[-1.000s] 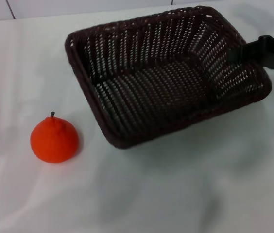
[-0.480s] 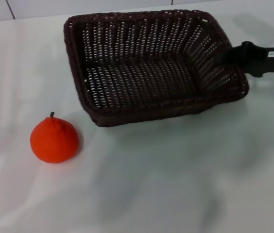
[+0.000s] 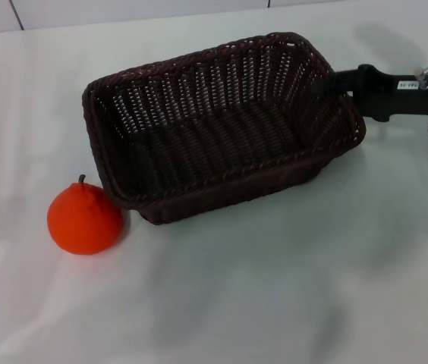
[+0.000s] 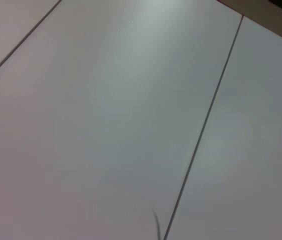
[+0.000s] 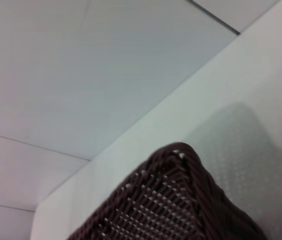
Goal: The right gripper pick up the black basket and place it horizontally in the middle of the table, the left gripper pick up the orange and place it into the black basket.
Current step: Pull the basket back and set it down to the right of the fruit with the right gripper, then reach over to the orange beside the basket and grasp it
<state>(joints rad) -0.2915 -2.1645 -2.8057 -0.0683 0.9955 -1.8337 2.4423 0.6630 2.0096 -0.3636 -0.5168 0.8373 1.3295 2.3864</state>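
Observation:
The black basket (image 3: 221, 125) lies across the middle of the white table (image 3: 275, 288) in the head view, at an angle, with its left end low by the orange (image 3: 84, 217) and its right end also down on the table. The right gripper (image 3: 334, 83) comes in from the right edge and is letting go of the rim at the basket's right end. The basket's near left corner touches or almost touches the orange. The right wrist view shows a corner of the basket (image 5: 181, 205) close up, with no fingers visible. The left gripper is out of view; the left wrist view shows only pale panels.
A tiled wall (image 3: 123, 9) runs along the table's far edge. White tabletop stretches in front of the basket and the orange.
The right gripper has swung the basket: its left end came nearer and down beside the orange, and its right end came lower. The orange has not moved.

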